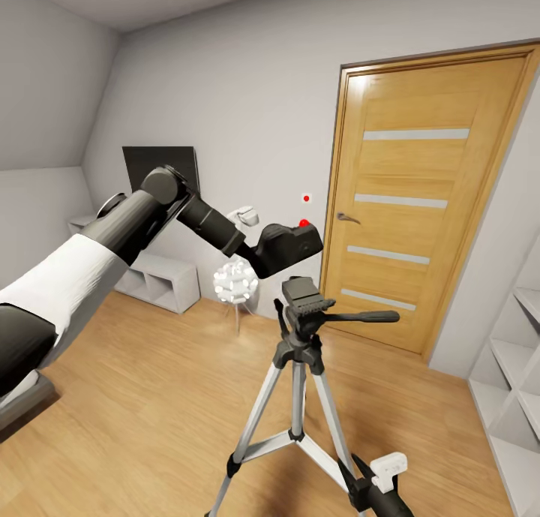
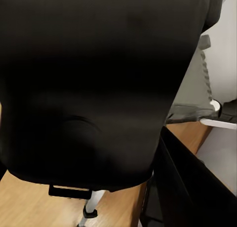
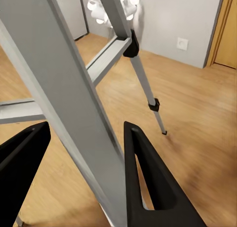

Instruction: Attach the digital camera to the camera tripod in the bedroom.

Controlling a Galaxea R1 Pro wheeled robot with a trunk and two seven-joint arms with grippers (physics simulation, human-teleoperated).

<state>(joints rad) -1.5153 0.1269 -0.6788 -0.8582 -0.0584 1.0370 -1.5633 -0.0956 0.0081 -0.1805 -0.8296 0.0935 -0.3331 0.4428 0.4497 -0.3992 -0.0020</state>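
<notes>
Just above the camera tripod (image 1: 300,367) head — held the digital camera (image 1: 289,248) in the left gripper (image 1: 259,256), poised for seating; straddled a leg with the right gripper (image 3: 84,172), jaws apart — presumably steadying.

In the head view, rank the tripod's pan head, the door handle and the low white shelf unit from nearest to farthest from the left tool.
1. Pan head, just below the left tool.
2. Door handle, to its right.
3. Low white shelf unit, far left by the wall.
</notes>
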